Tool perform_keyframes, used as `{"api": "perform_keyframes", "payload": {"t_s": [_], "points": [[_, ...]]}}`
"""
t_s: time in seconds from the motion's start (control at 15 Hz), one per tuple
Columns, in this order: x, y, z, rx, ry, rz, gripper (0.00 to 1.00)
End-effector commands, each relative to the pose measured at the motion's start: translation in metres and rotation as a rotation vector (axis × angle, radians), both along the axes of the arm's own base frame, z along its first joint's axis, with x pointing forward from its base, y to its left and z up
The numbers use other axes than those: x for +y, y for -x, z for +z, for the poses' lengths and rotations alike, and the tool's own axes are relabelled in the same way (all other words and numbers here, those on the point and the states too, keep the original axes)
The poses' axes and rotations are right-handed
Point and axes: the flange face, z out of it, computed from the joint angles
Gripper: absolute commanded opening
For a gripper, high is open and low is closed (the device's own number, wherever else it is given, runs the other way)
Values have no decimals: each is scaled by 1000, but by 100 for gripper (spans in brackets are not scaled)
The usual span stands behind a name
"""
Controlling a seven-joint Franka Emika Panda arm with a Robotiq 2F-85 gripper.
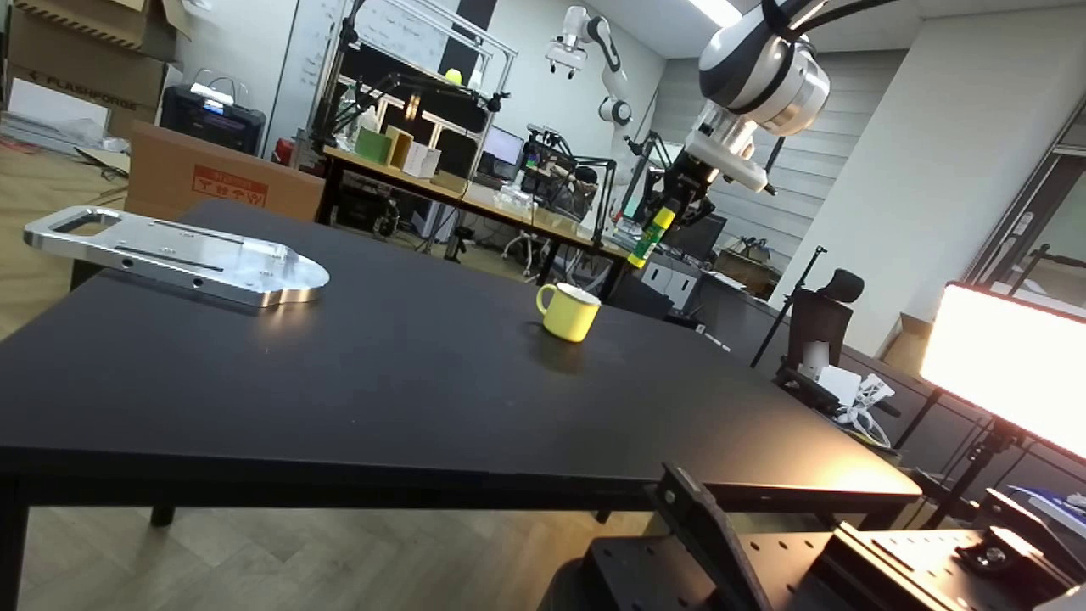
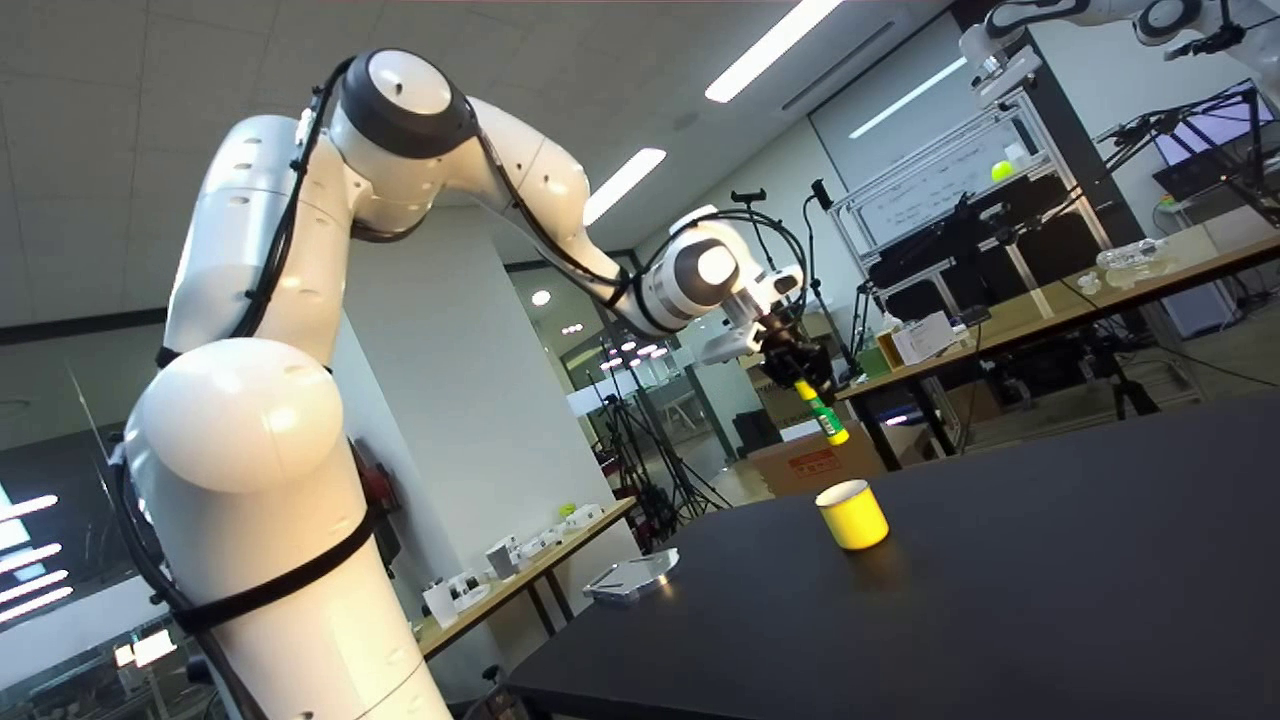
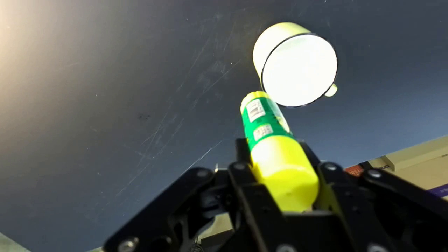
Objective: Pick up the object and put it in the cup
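Note:
The object is a glue stick with yellow ends and a green label; it shows in both exterior views point(image 1: 652, 239) point(image 2: 822, 413) and in the wrist view point(image 3: 260, 119). My gripper point(image 3: 275, 152) is shut on its yellow end, with one finger on each side. The gripper point(image 2: 797, 368) holds it tilted, in the air above the table. The cup, a yellow mug point(image 1: 570, 316), stands upright on the table, also in an exterior view point(image 2: 853, 517). The stick's free end is above the cup, apart from it. In the wrist view that end overlaps the rim of the cup point(image 3: 276, 40).
The black table point(image 1: 382, 382) carries a flat silvery metal plate point(image 1: 195, 250), seen also in an exterior view point(image 2: 632, 577). A bright light panel point(image 1: 1010, 365) stands beyond the table's edge. A black metal mount point(image 1: 704, 543) is in the foreground. Another table with equipment point(image 1: 475, 199) stands behind.

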Motion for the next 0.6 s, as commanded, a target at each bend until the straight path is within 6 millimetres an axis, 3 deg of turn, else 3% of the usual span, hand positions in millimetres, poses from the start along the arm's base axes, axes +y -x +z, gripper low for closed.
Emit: {"api": "perform_keyframes", "payload": {"t_s": [0.0, 0.53], "points": [[5, -25, -17, 1, -3, -1, 9], [45, -38, -73, -29, -15, 69, 9]]}}
